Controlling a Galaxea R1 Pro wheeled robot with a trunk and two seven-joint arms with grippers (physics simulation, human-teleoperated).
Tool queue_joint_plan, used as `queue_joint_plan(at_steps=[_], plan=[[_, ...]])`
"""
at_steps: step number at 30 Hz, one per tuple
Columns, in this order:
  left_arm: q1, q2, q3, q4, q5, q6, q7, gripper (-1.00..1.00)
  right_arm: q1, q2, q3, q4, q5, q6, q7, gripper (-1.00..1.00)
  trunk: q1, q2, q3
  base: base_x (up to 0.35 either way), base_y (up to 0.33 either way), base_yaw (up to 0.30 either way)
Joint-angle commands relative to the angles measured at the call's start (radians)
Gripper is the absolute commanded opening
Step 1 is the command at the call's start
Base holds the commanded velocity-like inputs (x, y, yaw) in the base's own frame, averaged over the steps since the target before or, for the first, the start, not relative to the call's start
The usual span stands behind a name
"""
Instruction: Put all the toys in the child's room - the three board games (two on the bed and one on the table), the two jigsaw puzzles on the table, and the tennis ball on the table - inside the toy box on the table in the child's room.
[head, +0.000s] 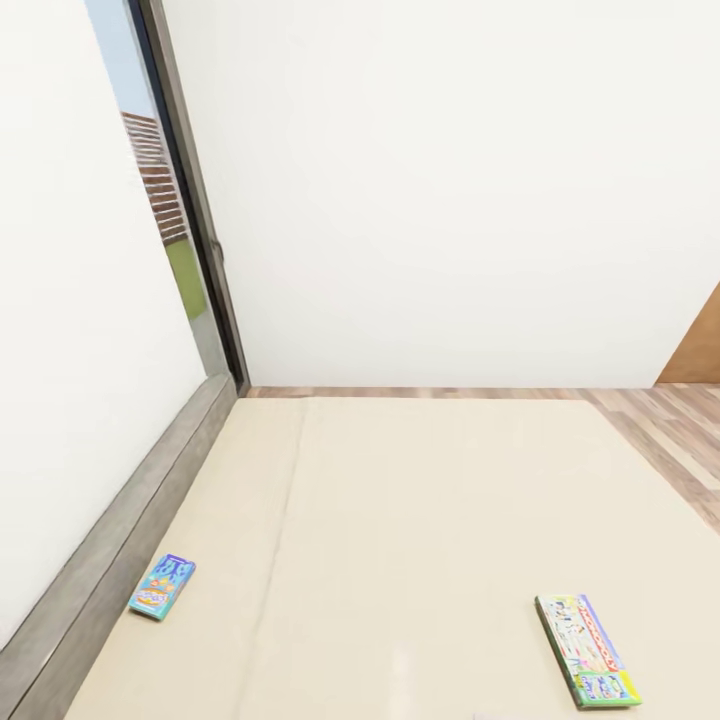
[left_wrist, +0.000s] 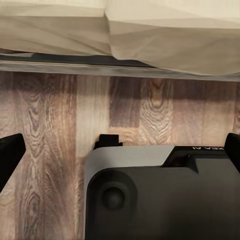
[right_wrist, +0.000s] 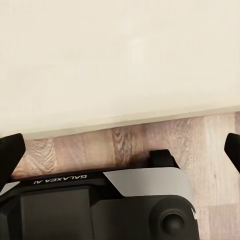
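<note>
Both claws are being held spread and empty. Two board games are being shown on the bed (head: 420, 520): blue one (head: 162, 586) lower left, Monopoly (head: 587, 650) lower right, long axis running up-frame, likely nearer the right arm.

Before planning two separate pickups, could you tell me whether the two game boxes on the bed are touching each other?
Apart. The head view shows the small blue box by the window ledge and the longer box across the bed, with bare mattress between them.
</note>
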Motion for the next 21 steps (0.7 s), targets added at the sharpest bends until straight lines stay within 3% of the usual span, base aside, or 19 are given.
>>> queue_joint_plan(at_steps=[1,10,21], plan=[[-0.001,0.000,-0.001,0.001,0.005,-0.003,-0.002,1.00,0.000,0.001,-0.005,-0.002,-0.005,0.005,-0.002,1.00,0.000,-0.001,-0.001,0.000,0.056,0.000],[-0.001,0.001,0.000,0.001,0.006,-0.003,-0.002,1.00,0.000,0.000,-0.005,-0.002,-0.004,0.005,-0.002,1.00,0.000,-0.001,-0.001,0.000,0.151,0.000],[-0.001,0.000,-0.001,0.001,0.006,-0.003,-0.001,1.00,0.000,0.000,-0.006,-0.002,-0.004,0.005,-0.002,1.00,0.000,-0.001,-0.001,0.000,0.024,0.000]])
